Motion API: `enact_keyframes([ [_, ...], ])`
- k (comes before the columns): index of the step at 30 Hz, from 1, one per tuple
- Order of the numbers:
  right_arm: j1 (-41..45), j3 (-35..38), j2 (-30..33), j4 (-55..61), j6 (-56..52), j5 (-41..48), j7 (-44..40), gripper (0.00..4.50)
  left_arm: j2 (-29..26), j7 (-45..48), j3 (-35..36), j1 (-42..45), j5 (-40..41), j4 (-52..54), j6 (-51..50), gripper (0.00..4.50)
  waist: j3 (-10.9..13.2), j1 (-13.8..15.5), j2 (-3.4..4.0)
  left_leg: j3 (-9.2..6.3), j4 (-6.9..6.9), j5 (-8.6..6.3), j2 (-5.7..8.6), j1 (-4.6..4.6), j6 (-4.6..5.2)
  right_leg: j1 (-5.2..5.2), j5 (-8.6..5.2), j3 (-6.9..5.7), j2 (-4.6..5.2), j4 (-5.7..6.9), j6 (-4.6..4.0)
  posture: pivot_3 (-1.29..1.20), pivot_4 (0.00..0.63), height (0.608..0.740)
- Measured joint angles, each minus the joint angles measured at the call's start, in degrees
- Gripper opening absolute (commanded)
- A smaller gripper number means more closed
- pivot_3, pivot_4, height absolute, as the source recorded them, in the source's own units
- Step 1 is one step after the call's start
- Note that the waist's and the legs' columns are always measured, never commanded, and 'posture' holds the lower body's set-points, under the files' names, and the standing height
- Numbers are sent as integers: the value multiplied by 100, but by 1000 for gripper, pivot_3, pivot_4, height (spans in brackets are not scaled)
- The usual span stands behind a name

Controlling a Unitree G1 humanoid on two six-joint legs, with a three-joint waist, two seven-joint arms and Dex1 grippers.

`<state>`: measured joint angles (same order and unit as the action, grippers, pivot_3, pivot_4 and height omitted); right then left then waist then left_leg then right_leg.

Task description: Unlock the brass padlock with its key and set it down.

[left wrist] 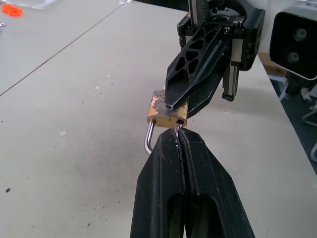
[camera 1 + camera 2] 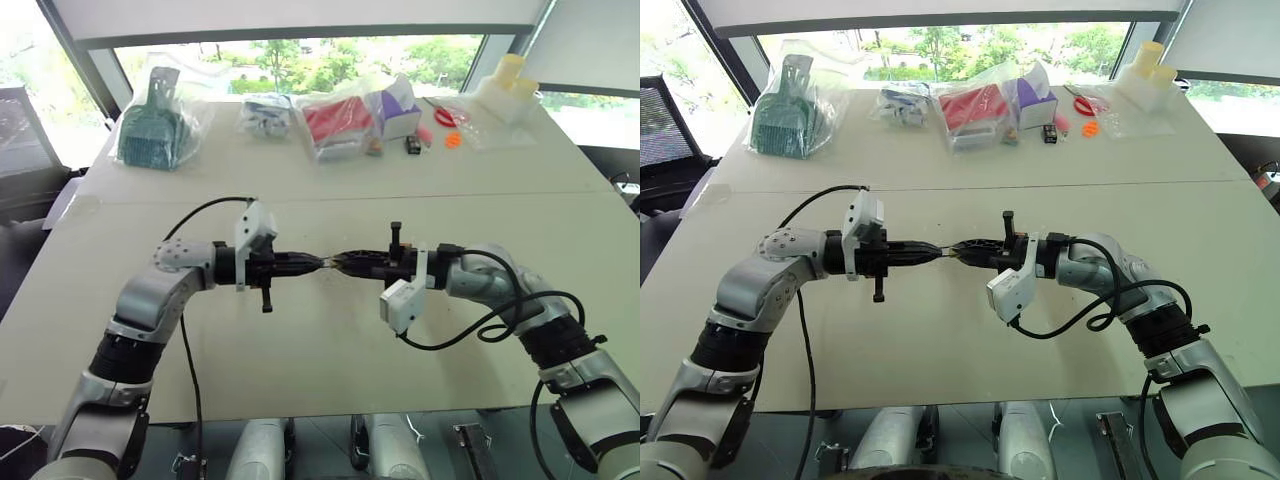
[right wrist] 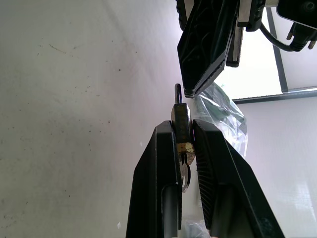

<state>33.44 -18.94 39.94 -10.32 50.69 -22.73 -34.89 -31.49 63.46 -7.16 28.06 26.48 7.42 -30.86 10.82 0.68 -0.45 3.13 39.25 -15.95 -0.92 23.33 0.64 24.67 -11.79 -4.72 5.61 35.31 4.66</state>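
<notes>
Your right pincer (image 3: 184, 144) clamps the padlock (image 1: 166, 113) body above the surface (image 2: 330, 340); your left pincer (image 1: 181, 138), fingers pressed together, pinches its silvery loop (image 1: 148, 139), key (image 3: 184, 174) below.

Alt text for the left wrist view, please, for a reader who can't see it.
The left gripper is shut on one leg of the silvery shackle of the brass padlock, held above a pale table. The right gripper comes from the opposite side and is shut on the lock's body.
</notes>
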Motion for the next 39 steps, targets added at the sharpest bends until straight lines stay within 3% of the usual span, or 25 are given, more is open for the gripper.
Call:
enact_keyframes([
  [25, -92, -3, -5, 119, -174, 96, -95, 0, 257, -500, -159, -142, -754, -727, 994, 31, 0, -6, 0, 1, 0, 0, 0, -1, 0, 0, 0, 0, 0, 1, 0, 0, 150, 740],
  [36, 153, -221, -540, -1134, -578, -1036, 656, 0, -14, -829, -42, -1156, -718, 254, 657, 31, 0, -6, 3, 1, -1, 0, -2, -2, -1, 1, 0, 2, 1, 2, -1, 0, 150, 740],
  [39, 186, -384, -591, -1399, -582, -1187, 718, 1321, -17, -978, -41, -1292, -713, 549, 543, 0, 0, -4, 2, 1, -1, 0, -2, -2, -1, 0, 0, 2, 3, 2, -1, 0, 150, 740],
])
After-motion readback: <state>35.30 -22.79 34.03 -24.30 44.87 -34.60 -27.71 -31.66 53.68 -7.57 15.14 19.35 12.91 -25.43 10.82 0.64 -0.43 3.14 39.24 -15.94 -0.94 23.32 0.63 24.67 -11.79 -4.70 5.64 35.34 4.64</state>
